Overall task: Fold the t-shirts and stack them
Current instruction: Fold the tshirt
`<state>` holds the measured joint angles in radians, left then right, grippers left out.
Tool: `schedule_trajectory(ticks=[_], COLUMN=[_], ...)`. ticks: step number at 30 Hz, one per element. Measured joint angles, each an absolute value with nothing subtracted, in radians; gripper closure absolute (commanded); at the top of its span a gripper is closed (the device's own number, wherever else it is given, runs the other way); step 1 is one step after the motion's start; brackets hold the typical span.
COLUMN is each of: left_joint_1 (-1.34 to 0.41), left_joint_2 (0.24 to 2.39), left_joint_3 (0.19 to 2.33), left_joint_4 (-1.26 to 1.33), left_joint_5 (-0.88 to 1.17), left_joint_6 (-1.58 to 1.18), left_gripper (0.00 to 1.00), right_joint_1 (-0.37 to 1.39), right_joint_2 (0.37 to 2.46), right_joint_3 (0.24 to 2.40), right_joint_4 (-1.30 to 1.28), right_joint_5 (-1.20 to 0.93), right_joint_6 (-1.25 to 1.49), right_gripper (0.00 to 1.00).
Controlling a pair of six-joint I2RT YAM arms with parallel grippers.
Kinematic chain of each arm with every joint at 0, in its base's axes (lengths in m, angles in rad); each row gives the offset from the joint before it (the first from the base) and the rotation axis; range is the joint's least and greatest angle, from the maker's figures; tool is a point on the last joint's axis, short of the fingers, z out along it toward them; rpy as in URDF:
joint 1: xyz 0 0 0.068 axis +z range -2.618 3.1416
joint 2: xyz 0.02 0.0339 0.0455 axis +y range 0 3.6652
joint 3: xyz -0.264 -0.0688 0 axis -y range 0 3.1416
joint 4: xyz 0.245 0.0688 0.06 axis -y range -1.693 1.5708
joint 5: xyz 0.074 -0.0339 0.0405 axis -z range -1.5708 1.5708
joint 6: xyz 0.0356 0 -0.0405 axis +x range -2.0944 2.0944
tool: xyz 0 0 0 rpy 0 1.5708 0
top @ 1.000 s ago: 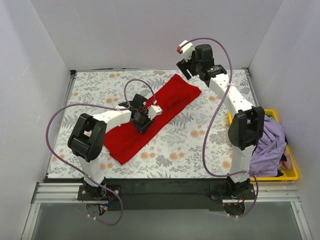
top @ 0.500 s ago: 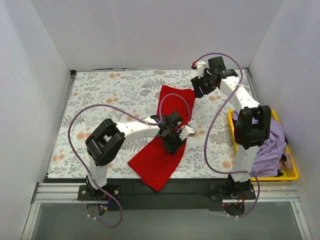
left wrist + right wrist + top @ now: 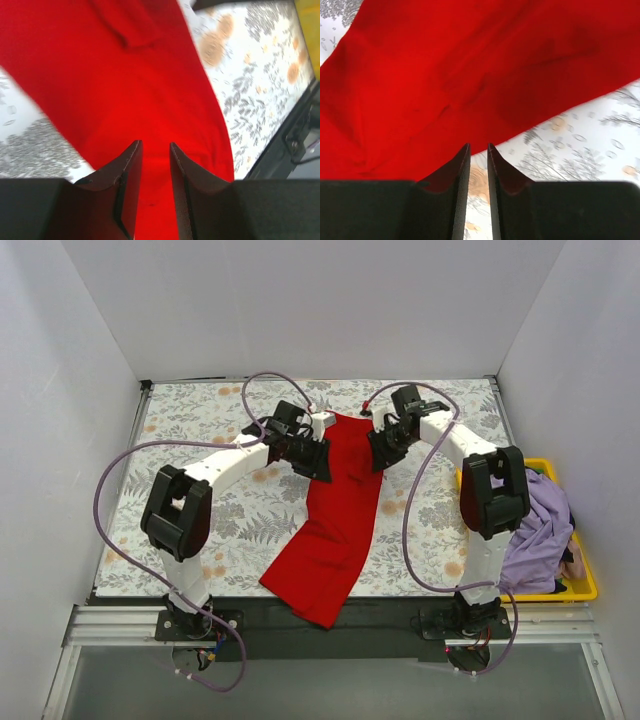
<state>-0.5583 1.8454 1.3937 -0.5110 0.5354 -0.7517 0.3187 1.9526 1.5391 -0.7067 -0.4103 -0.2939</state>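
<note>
The red t-shirt (image 3: 335, 520) lies as a long, narrow strip on the floral-covered table (image 3: 200, 420), running from the table's far middle toward its near edge, where the lower end hangs over the black front rail. The left gripper (image 3: 312, 452) sits over the strip's left edge, its fingers (image 3: 131, 170) drawn to a narrow empty gap above the red cloth. The right gripper (image 3: 382, 448) sits over the right edge, its fingers (image 3: 460, 170) closed to a thin slit, tips hovering above the shirt's edge with table pattern showing below. A lilac t-shirt (image 3: 540, 525) is heaped in the yellow bin (image 3: 585, 585) off the table's right side.
</note>
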Motion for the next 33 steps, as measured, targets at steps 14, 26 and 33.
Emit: schedule_trajectory(ticks=[14, 26, 33], left_joint_1=[-0.492, -0.339, -0.314], left_joint_2=[1.996, 2.192, 2.247], left_joint_3=[1.405, 1.537, 1.592], left_joint_4=[-0.432, -0.362, -0.318], left_joint_5=[0.549, 0.574, 0.619], left_joint_6=[-0.873, -0.961, -1.001], left_gripper=[0.73, 0.74, 0.74], right_joint_1=[0.399, 0.41, 0.425], right_joint_2=[2.199, 2.447, 2.52], right_joint_3=[1.716, 2.109, 2.209], right_joint_4=[-0.691, -0.621, -0.524], right_joint_5=[-0.299, -0.227, -0.133], right_joint_6=[-0.294, -0.326, -0.366], right_gripper=[0.81, 0.78, 0.73])
